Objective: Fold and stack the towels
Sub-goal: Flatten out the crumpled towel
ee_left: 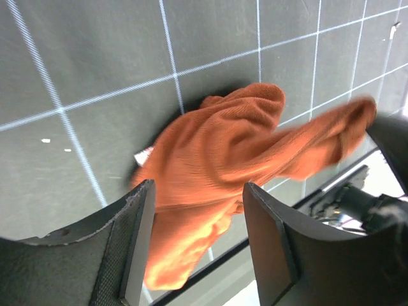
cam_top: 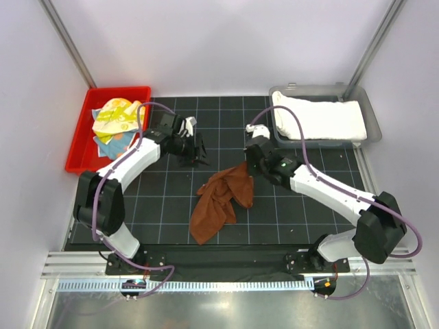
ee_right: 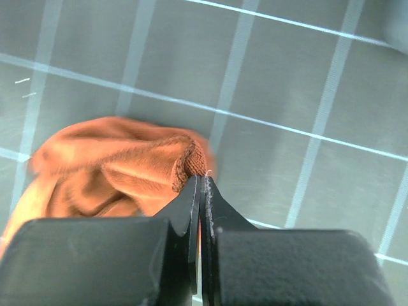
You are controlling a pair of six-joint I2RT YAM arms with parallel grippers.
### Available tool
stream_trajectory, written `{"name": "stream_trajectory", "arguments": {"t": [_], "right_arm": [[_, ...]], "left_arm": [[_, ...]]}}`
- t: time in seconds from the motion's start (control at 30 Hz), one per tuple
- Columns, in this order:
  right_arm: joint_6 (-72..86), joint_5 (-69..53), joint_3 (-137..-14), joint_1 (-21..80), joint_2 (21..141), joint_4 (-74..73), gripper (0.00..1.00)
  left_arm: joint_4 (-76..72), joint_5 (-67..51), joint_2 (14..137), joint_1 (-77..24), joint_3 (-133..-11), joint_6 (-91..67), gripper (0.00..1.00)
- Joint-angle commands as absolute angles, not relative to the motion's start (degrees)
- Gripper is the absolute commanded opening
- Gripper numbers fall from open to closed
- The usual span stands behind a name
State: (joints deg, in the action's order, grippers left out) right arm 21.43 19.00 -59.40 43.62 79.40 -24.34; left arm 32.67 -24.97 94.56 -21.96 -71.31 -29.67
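The right gripper [ee_right: 201,183] is squeezed shut on 1 corner of the brown towel [cam_top: 221,197]. Its 2 fingers press together with only a thin bit of cloth between them. The left gripper [ee_left: 197,239] is part open and holds nothing. The brown towel shows past the gap between its 2 fingers [ee_left: 131,248].

The brown towel lies long and bunched up near the middle of the black mat [cam_top: 151,205], with its low end close to the front edge. There is bare mat on both sides of it.

Both wrist views are partly blurry, and the fingers hide some of the cloth. In the red bin [cam_top: 77,152], the blue towel [cam_top: 108,142] peeks out from under the yellow towel [cam_top: 116,115]. The white towel [cam_top: 319,118] lies folded in the gray tray [cam_top: 302,89].

Both arms bend at the elbow and reach in toward the middle.
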Motion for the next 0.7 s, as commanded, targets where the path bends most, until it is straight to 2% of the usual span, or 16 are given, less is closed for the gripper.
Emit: {"name": "stream_trajectory", "arguments": {"t": [0.0,0.2,0.33,0.53,0.67], "right_arm": [[21.1,10.9,-56.6,38.1,79.0,-27.2,0.01],[20.4,4.8,-53.1,29.8,79.5,-25.9,0.01],[20.8,2.6,-52.9,27.9,80.9,-25.1,0.01],[21.2,2.0,-53.3,27.1,81.7,-25.1,0.01],[21.2,1.6,-53.2,26.5,81.7,-25.5,0.01]], "left_arm": [[39.1,-21.4,91.2,-21.4,-76.1,-22.9,0.61],[39.3,-23.5,93.3,-21.1,-77.3,-17.5,0.62],[38.2,-30.8,95.4,-21.4,-76.3,-14.7,0.56],[37.6,-30.3,94.4,-22.1,-71.0,-12.3,0.54],[41.5,-27.2,93.0,-23.6,-69.4,-4.9,0.54]]}}
